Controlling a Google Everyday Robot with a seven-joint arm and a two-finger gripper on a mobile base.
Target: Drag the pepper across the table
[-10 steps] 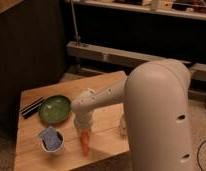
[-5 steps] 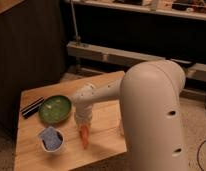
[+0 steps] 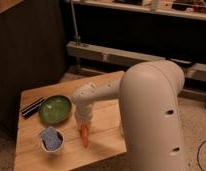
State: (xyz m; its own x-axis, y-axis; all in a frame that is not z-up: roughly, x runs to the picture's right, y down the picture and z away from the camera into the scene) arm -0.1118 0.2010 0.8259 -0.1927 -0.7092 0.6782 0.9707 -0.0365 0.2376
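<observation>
The pepper [image 3: 85, 136] lies on the table [image 3: 103, 145], near the front edge, with its long axis running roughly toward the camera. Its upper end is covered by the gripper [image 3: 83, 121]; only the lower, tapering orange portion is visible. The white cup [image 3: 51, 141] holding a blue-grey cloth stands just to the left of the pepper, apart from it. The green plate [image 3: 55, 109] sits behind the cup, and a dark flat object [image 3: 32, 107] lies at the left edge of the table.

Step in hand: judged from the arrangement, the drag is under way or about to begin, with contact already made at the upper end of the pepper.

Next move: a low, steady translation along the table surface, keeping downward contact so the pepper slides rather than lifts. The path should avoid the cup on the left; the open wood to the right offers the freest route.

Pincer state: the gripper points down from the white arm [image 3: 146, 105], directly above the pepper. The 2 fingers are fully closed and appear to pinch the upper end of the pepper, though the exact contact is hidden by the gripper body.
</observation>
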